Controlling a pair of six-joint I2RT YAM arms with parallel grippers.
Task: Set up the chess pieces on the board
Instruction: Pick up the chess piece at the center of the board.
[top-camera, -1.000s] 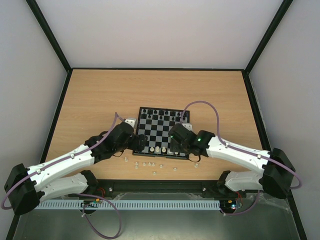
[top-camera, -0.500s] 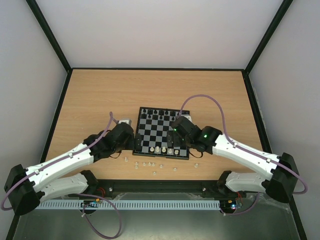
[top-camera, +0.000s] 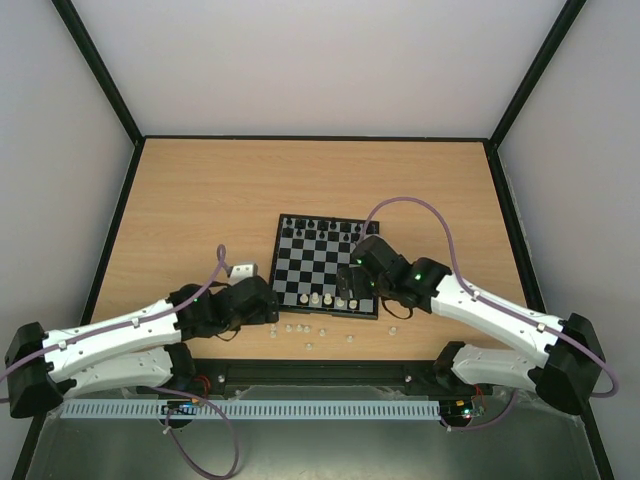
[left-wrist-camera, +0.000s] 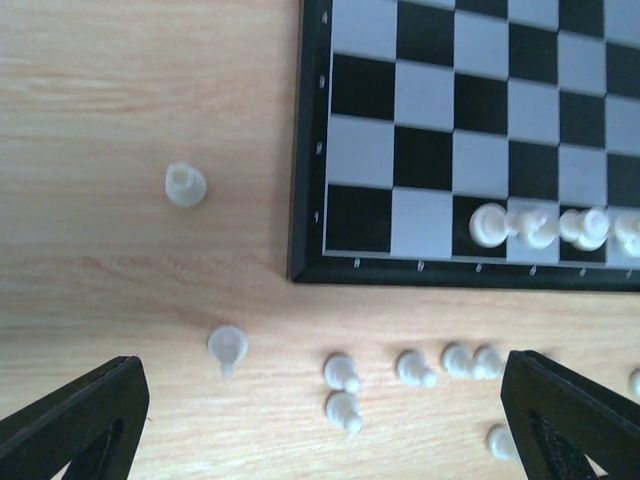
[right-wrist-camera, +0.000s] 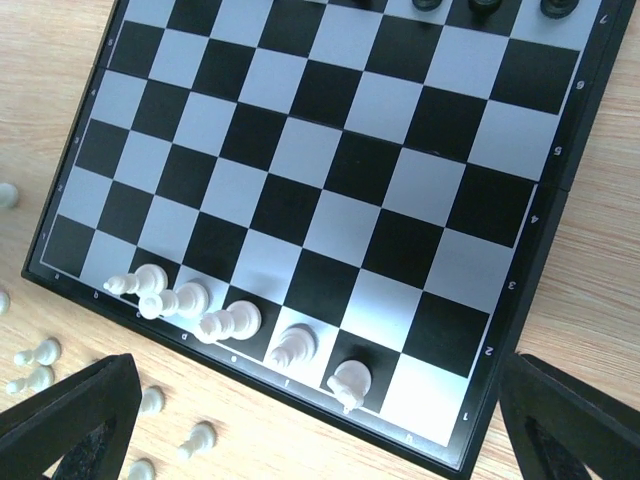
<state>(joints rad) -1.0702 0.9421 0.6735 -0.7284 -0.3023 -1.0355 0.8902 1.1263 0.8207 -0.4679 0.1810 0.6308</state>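
While both arms sit low at the near side of the board (top-camera: 322, 262), neither one holds anything.

Left gripper (left-wrist-camera: 320, 400): jaws spread wide, nothing between them. It hovers over the bare table (top-camera: 200, 200) just off the board's near-left corner, above the loose white pieces (left-wrist-camera: 342, 372).

Right gripper (right-wrist-camera: 320, 400): jaws also wide apart and empty, hanging over the board's near-right part.

Board: lies flat mid-table, between the two wrists.

White pieces on board (right-wrist-camera: 230, 322): a handful in the nearest row only, running from left of centre toward the right. The left ones are crowded close together; can't tell if each sits square on its own check.

Black pieces (top-camera: 320, 228): lined along the far rows. The right wrist view catches only their bases at the top edge.

Loose whites: scattered on the wood along the board's near edge. Most lie in a rough line, a few closer to the arm bases. One more piece (left-wrist-camera: 185, 185) sits apart, to the left of the board's side border.
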